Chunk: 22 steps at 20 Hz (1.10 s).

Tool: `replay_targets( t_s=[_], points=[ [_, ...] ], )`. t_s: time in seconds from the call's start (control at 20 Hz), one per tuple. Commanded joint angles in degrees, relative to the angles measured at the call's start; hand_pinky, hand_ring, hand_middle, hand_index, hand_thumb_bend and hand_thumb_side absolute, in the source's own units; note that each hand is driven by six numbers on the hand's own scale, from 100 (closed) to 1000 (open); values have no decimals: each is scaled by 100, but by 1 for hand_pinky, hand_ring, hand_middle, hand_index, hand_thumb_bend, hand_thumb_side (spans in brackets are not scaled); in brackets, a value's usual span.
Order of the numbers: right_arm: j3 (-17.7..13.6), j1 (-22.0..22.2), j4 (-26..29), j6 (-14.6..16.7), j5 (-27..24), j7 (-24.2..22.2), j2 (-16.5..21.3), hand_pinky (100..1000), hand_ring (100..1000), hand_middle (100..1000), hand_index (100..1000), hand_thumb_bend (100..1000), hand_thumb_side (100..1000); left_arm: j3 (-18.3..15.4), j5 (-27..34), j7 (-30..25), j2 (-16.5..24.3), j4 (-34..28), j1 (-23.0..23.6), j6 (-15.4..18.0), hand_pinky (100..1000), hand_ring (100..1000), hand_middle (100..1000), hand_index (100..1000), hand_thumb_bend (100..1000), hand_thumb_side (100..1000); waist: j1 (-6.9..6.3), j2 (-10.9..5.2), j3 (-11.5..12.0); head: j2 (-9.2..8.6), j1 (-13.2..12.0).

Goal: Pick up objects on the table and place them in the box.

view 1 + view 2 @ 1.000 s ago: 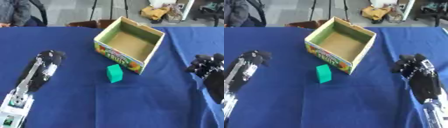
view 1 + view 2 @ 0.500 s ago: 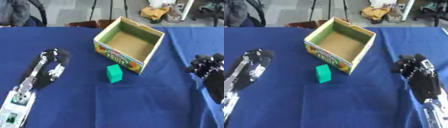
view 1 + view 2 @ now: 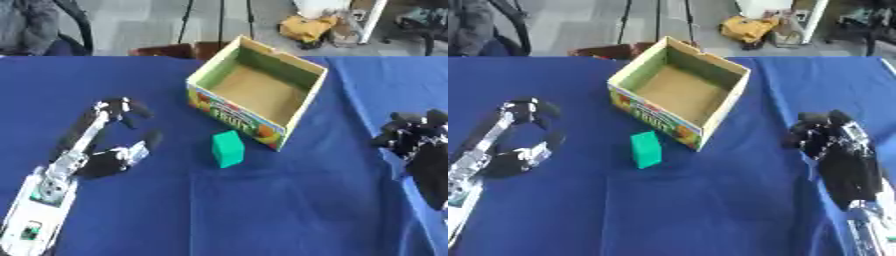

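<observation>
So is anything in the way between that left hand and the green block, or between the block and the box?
Nothing visible. Only bare blue cloth lies between the left hand and the block. The box stands open just behind the block, empty inside.

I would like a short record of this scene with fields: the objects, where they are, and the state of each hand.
surface: table covered with a blue cloth
box: open cardboard box, empty inside, fruit print on its near side
object to pick: green block, on the cloth just in front of the box, apart from it
left hand: left hand to the left of the block, fingers spread open, holding nothing
right hand: right hand near the right edge, fingers curled, holding nothing
task progress: block not yet in the box
</observation>
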<state>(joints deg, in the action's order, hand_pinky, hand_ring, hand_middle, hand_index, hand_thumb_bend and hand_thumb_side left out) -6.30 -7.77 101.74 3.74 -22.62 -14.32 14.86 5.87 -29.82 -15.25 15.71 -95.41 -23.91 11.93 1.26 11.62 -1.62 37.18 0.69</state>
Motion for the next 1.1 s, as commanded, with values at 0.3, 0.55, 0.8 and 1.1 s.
replay_targets(
  t_s=[0.3,0.55,0.8,1.1],
  points=[
    [12,-31,71,13,-35,-33,79,638,578,574,738,100,867,236,-624,-113,254,-11,-317,128,595,763,584,706,570,639,19,-112,-39,-143,2],
    [20,-27,71,16,-40,-42,79,638,578,574,738,100,866,339,-1039,-123,234,80,-459,148,585,735,562,699,626,662,32,-121,-52,-145,-16],
    [23,-20,67,18,-34,-46,75,638,577,574,738,100,867,451,-1475,-97,188,192,-583,151,580,712,549,690,675,678,39,-121,-51,-129,-28],
    [34,-23,64,14,-33,-56,68,638,577,573,738,100,868,605,-1927,3,102,399,-721,131,580,707,552,696,693,705,45,-123,-63,-116,-45]
  ],
)
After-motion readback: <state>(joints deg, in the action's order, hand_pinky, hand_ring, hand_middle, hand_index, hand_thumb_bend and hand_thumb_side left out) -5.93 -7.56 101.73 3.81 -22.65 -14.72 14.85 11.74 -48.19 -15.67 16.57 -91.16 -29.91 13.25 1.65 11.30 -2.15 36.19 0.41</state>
